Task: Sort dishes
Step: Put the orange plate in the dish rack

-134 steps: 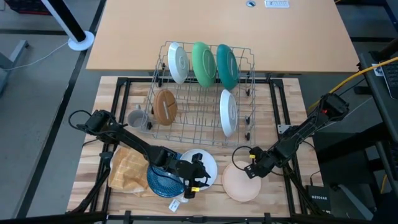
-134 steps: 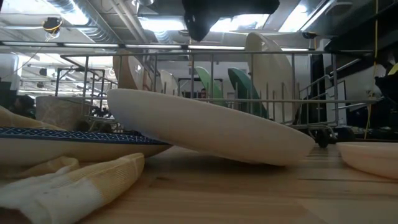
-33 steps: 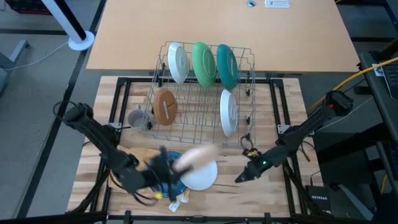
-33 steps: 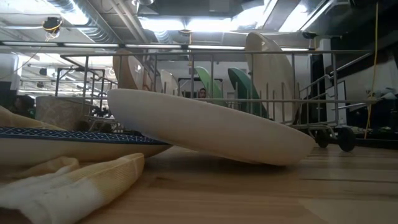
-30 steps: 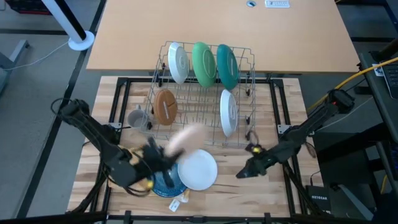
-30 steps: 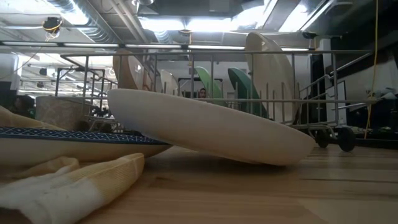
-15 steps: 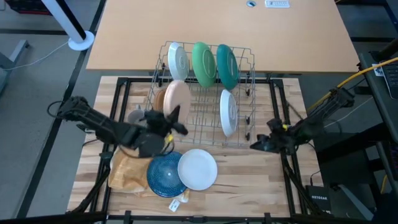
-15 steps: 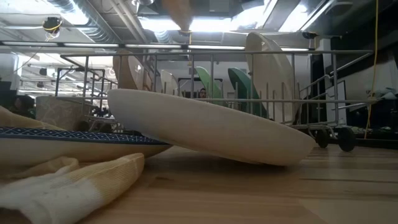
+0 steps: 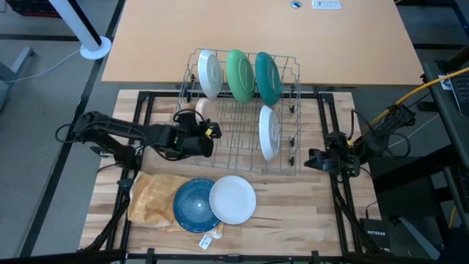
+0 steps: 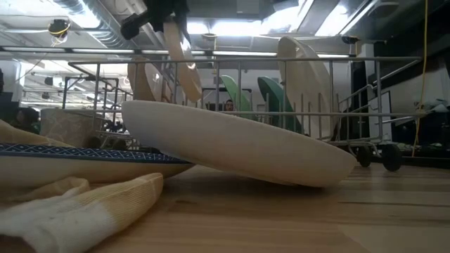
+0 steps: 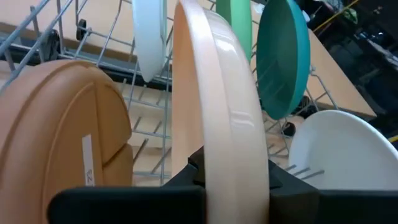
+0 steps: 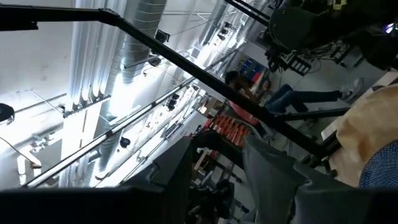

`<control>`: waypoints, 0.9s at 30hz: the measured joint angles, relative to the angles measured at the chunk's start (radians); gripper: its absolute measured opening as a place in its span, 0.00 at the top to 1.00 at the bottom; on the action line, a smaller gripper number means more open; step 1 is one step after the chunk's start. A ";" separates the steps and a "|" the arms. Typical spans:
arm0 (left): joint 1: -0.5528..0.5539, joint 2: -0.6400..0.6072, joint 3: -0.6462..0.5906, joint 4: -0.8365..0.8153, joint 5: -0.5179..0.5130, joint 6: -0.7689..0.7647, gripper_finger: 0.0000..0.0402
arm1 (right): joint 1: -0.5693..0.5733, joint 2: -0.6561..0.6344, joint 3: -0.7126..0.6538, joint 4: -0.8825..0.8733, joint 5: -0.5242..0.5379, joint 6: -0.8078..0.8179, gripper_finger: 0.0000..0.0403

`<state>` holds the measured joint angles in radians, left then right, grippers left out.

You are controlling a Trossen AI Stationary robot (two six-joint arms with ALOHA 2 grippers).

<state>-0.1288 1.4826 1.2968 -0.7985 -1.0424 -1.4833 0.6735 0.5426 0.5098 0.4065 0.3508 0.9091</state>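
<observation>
The left end effector (image 9: pixel 199 138) pinches the peach plate (image 11: pixel 217 124) on edge and holds it upright over the wire rack (image 9: pixel 293 95), at the rack's front left corner, just beside the brown plate (image 11: pixel 62 143) already standing there. The step in hand looks to be slotting the peach plate into the rack, so the plate should stay vertical and parallel to the brown one, with its lower rim lined up over a free gap between the wires before it goes down; a tilt could knock the brown plate or catch a wire. Release seems wise only once the rim sits between the tines. The right end effector (image 9: pixel 316 160), fingers spread and empty, waits just off the rack's front right corner, and the blue plate (image 9: pixel 192 206) and white plate (image 9: pixel 233 199) lie on the table (image 9: pixel 293 213) in front of the rack
</observation>
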 joint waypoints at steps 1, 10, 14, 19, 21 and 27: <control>0.007 0.000 0.000 0.006 0.001 0.010 0.94 | 0.000 0.000 0.000 -0.001 0.000 -0.002 0.63; 0.064 0.020 0.003 0.024 0.045 0.108 0.92 | 0.000 0.001 0.000 -0.083 0.010 0.000 0.63; 0.089 0.044 0.003 0.055 0.046 0.134 0.93 | 0.000 0.001 0.000 -0.105 0.046 0.001 0.63; 0.110 0.071 0.004 0.066 0.065 0.132 0.91 | 0.000 0.001 -0.001 -0.121 0.058 0.001 0.63; 0.118 0.097 -0.003 0.064 0.092 0.155 0.90 | 0.000 0.001 -0.001 -0.122 0.059 0.001 0.63; 0.132 0.148 -0.001 0.099 0.215 0.214 0.93 | 0.000 0.005 -0.001 -0.121 0.060 0.001 0.63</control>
<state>0.0029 1.6304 1.2961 -0.6999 -0.8276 -1.2688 0.6732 0.5477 0.5091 0.2851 0.4110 0.9104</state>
